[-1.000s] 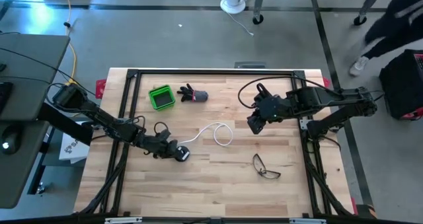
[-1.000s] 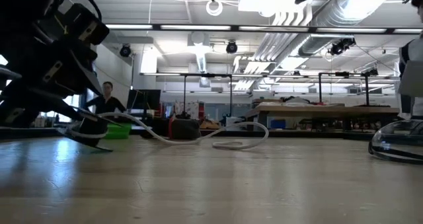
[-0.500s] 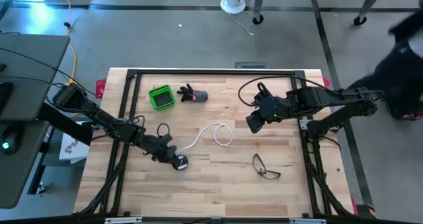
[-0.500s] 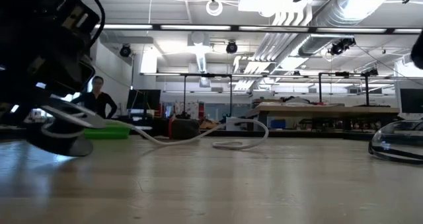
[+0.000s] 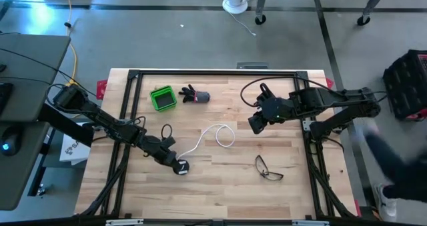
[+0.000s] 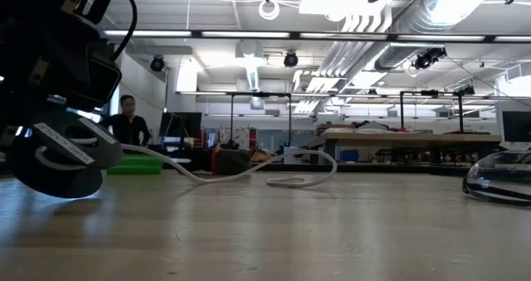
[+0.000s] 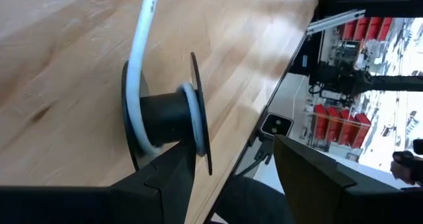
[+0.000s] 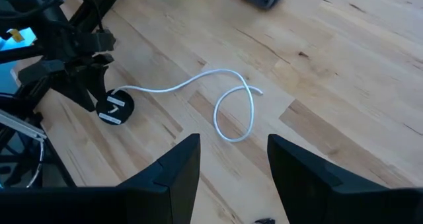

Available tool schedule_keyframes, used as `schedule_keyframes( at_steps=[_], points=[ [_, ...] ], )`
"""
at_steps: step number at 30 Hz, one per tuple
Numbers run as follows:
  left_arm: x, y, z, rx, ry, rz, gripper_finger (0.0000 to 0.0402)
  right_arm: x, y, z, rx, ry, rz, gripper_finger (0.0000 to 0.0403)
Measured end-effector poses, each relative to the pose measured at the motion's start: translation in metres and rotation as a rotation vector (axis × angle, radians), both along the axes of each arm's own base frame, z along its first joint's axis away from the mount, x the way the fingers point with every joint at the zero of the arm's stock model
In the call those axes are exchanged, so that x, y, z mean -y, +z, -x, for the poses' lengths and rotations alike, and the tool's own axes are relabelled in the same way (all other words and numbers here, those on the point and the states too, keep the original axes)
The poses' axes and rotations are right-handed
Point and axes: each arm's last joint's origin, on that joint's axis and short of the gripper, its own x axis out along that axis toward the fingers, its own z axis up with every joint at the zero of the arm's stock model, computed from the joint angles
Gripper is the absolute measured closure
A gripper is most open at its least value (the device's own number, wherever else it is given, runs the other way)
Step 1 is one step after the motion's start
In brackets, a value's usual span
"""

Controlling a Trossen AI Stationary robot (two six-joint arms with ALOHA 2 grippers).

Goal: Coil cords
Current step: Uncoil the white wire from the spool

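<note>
The left gripper (image 5: 175, 163) sits at the black reel (image 5: 181, 167), its fingers apparently parted around it, though contact is unclear. From the reel, the white cord (image 5: 215, 134) loops toward the right gripper (image 5: 255, 125), which hovers open beyond it.

A light wooden table (image 5: 220, 186) held a white cord (image 5: 215, 134) looped near its middle, a green box (image 5: 162, 98), a dark glove (image 5: 194, 95) beside it, and clear safety glasses (image 5: 268, 169).
</note>
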Motion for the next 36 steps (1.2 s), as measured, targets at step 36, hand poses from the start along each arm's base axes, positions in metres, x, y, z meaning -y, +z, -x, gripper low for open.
schedule_keyframes(
  at_steps=[36],
  points=[
    [-0.0030, 0.0041, -0.0039, 0.037, 0.030, 0.033, 0.0204, -0.0005, -0.0002, 0.0002, -0.006, 0.015, -0.009, 0.0231]
  ],
)
